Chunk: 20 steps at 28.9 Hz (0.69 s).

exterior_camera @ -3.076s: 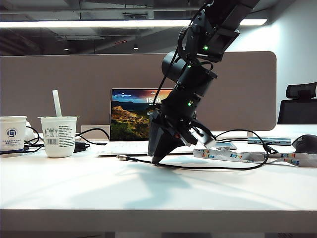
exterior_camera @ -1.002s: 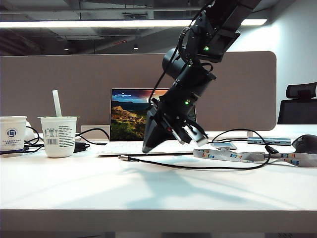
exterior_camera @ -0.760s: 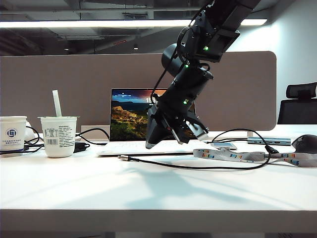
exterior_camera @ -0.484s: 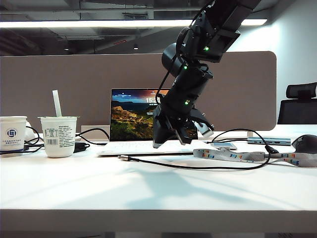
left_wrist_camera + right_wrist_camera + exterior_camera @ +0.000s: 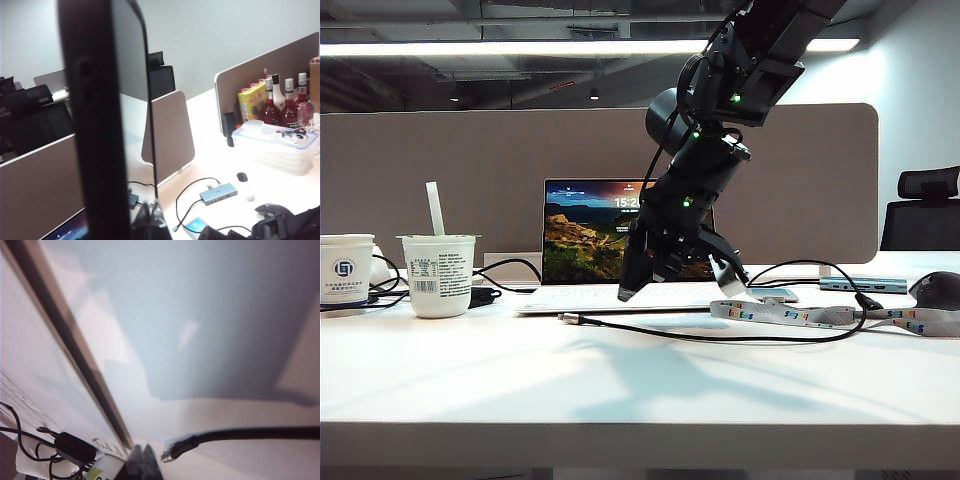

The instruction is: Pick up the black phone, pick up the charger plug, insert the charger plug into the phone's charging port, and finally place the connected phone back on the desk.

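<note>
The black phone (image 5: 100, 125) stands on end right in front of the left wrist camera, with my left gripper (image 5: 149, 220) shut on its lower part. Its charging port is hidden. The left gripper is out of the exterior view. The charger plug (image 5: 566, 318), a silver tip on a thin black cable (image 5: 720, 338), lies on the white desk (image 5: 620, 390) in front of the laptop. My right gripper (image 5: 625, 293) hangs shut and empty just above the cable, a little right of the plug. In the right wrist view the charger plug (image 5: 170, 454) lies close beside the right gripper (image 5: 142, 460).
An open laptop (image 5: 582, 240) stands behind the right gripper, before the partition (image 5: 470, 170). Two paper cups (image 5: 438, 275) sit at the left. A printed lanyard (image 5: 820, 316), a hub (image 5: 865, 285) and a mouse (image 5: 938, 290) lie at the right. Bottles (image 5: 285, 102) stand beyond.
The right gripper has lifted off the desk by the cable and rolled at the wrist, closing shut. The plug and cable lie where they were.
</note>
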Available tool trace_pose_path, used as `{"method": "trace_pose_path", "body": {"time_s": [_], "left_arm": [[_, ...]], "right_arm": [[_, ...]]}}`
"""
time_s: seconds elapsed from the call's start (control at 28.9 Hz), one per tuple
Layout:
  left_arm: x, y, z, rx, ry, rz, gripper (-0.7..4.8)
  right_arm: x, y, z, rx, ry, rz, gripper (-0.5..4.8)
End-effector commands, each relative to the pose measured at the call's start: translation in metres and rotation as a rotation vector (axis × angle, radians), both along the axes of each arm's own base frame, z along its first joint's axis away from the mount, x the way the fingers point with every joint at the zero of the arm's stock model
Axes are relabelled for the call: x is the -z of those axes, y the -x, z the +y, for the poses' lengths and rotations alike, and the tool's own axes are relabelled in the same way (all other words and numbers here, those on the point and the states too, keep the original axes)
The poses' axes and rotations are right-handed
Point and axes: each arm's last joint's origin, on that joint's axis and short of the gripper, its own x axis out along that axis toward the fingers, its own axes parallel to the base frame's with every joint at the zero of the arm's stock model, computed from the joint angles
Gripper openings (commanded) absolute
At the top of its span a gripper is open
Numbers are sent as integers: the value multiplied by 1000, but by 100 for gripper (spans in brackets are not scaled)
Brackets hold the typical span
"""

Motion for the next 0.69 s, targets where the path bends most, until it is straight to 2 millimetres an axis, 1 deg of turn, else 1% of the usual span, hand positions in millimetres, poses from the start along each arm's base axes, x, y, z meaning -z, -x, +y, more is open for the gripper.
{"method": "trace_pose_path", "body": {"time_s": [0.03, 0.28, 0.45, 0.62, 0.66, 0.69], "left_arm": [[-8, 5, 2, 2, 17, -60, -7], [-8, 5, 2, 3, 17, -59, -7], [-8, 5, 2, 2, 17, -59, -7], [-8, 5, 2, 3, 17, -59, -7], [-8, 5, 2, 3, 17, -59, -7], [-8, 5, 2, 3, 17, -59, -7]], "right_arm": [[-1, 1, 2, 16, 6, 1, 3], [0, 2, 2, 17, 13, 6, 4], [0, 2, 2, -25, 31, -14, 4], [-1, 2, 3, -45, 3, -4, 7], [-1, 2, 3, -48, -2, 0, 36], [-1, 2, 3, -49, -4, -1, 76]]}}
